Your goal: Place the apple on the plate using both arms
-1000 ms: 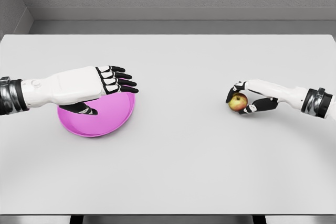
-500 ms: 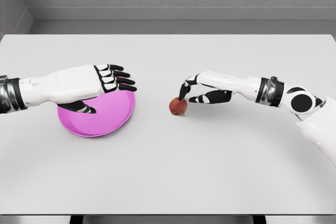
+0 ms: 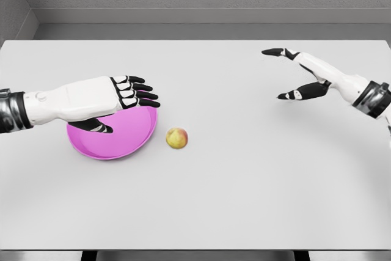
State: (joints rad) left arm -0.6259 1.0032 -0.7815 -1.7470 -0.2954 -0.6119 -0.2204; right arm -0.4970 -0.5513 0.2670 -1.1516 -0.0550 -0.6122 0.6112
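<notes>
Apple (image 3: 177, 138) has rolled left since the earlier frame and is now sitting free on the desk (image 3: 244, 200), just beside the plate (image 3: 116, 145). Right hand (image 3: 295, 75) is hanging near the far right edge, fingers wide, empty. Left hand (image 3: 125, 96) is hovering over the plate, fingers extended, empty. Risk: a nudge knocking the apple away.

Apple (image 3: 176, 138) just beside plate (image 3: 91, 148)

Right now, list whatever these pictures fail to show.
- Plate: far-left part hidden in the head view by the left robot hand.
- Right arm: cut off by the picture's right edge past the wrist; right robot hand shows.
</notes>
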